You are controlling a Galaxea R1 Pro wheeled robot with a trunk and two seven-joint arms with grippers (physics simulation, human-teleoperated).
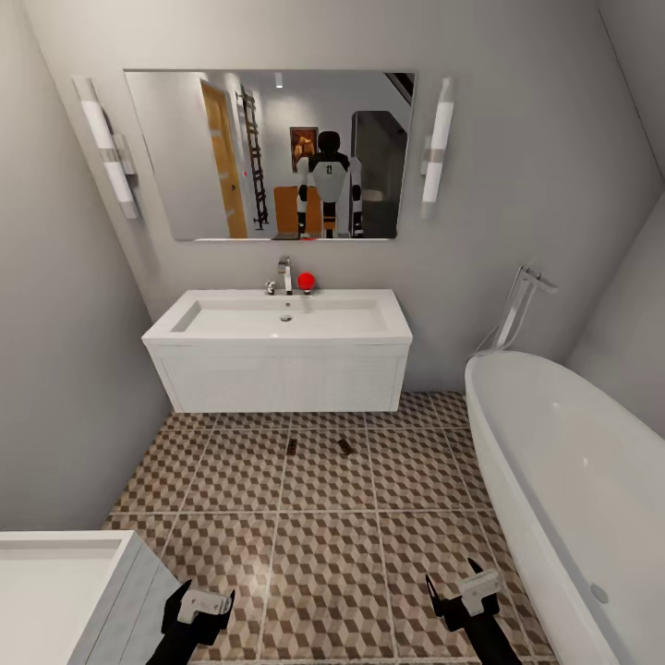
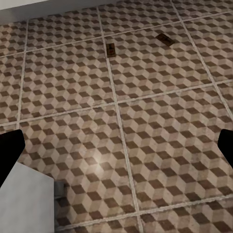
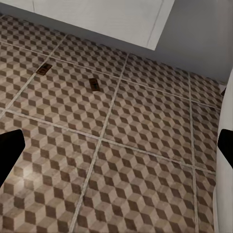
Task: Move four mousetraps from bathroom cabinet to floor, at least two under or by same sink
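a home bathroom: white sink (image 1: pixel 282 321) under a mirror (image 1: pixel 270 155), bathtub (image 1: pixel 573 471), patterned tile floor (image 1: pixel 323 554), perhaps a doorway reflected.

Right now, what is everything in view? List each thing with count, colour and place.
mousetraps: two, brown, on the tiles in front of the vanity
bathroom floor: one, brown-beige cube tiles
bathroom sink: one, white, on a white vanity at the far wall
tap: one, chrome, behind the basin
red object: one, beside the tap
mirror: one, above the sink
wall lights: two, white, flanking the mirror
bathtub: one, white, right side
left gripper: black, open, empty
right gripper: black, open, empty
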